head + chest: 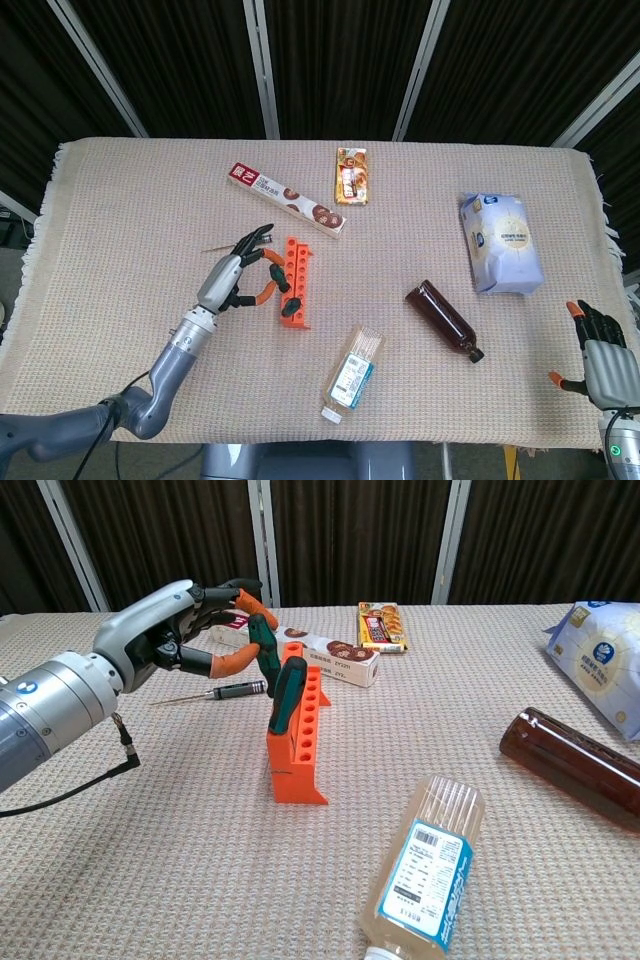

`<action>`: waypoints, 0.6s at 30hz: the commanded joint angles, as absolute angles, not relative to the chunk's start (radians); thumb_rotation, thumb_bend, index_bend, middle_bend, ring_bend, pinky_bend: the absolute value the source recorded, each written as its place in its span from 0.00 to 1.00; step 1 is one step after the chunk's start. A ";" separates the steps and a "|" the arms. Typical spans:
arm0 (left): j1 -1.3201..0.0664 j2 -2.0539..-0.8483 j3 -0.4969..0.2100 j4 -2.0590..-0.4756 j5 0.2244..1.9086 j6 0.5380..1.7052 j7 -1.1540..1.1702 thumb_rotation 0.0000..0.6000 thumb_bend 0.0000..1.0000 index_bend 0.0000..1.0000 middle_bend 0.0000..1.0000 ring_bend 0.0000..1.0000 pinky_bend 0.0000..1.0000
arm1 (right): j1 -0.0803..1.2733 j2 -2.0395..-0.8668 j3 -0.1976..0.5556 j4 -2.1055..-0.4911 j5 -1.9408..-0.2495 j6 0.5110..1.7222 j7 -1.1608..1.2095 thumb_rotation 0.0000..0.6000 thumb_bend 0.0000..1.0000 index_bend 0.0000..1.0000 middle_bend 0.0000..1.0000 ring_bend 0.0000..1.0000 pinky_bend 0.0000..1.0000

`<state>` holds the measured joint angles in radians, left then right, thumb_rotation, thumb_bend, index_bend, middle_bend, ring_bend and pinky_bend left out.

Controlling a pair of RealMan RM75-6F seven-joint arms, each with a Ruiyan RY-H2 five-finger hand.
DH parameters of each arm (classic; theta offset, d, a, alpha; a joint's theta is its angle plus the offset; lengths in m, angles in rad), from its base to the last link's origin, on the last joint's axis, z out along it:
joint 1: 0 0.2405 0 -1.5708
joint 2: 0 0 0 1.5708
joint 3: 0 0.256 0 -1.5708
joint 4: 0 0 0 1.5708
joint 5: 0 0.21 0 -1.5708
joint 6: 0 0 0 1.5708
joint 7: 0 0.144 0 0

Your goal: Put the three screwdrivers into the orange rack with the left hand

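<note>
Beside the orange rack point(296, 282), seen from the head view, we have our left hand point(232, 278) with fingers spread toward the rack's near-left edge. From above we cannot tell whether it grips anything; the dark handles blur into the fingers. Our right hand point(596, 357) rests far right of the rack at the worktop point(120, 200) edge, fingers apart and holding nothing, as the task leaves it idle. A thin screwdriver point(222, 247) lies just left of the rack, beyond the hand.

From the chest view, more is clear. One green-handled screwdriver point(287, 694) stands tilted in the rack's point(298, 750) front holes. A second green screwdriver point(262, 645) sits behind it, and our left hand point(170, 630) pinches its handle between orange fingertips point(238, 661), probably steadying it into a hole. The third, the black slim screwdriver point(228, 691), lies flat left of the rack, not yet picked up. This view also shows the rack's height and the lean of the handles, which the overhead view flattens; it does not show the right hand.
</note>
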<state>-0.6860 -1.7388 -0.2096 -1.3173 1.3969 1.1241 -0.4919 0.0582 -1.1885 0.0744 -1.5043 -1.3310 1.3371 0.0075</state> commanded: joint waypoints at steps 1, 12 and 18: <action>-0.686 -1.738 -0.212 -1.319 1.395 1.124 -0.490 1.00 0.41 0.12 0.00 0.00 0.00 | 0.058 -1.189 0.074 -1.504 -1.330 1.336 0.007 1.00 0.00 0.00 0.00 0.00 0.00; -0.678 -1.718 -0.218 -1.354 1.408 1.143 -0.495 1.00 0.39 0.00 0.00 0.00 0.00 | 0.058 -1.190 0.074 -1.504 -1.330 1.339 0.008 1.00 0.00 0.00 0.00 0.00 0.00; -0.685 -1.676 -0.211 -1.421 1.398 1.082 -0.556 1.00 0.39 0.00 0.00 0.00 0.00 | 0.059 -1.192 0.073 -1.499 -1.332 1.337 0.013 1.00 0.00 0.00 0.00 0.00 0.00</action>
<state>-0.6819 -1.6924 -0.2141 -1.3990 1.4026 1.1030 -0.5332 0.0588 -1.1916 0.0731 -1.4994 -1.3320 1.3367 0.0131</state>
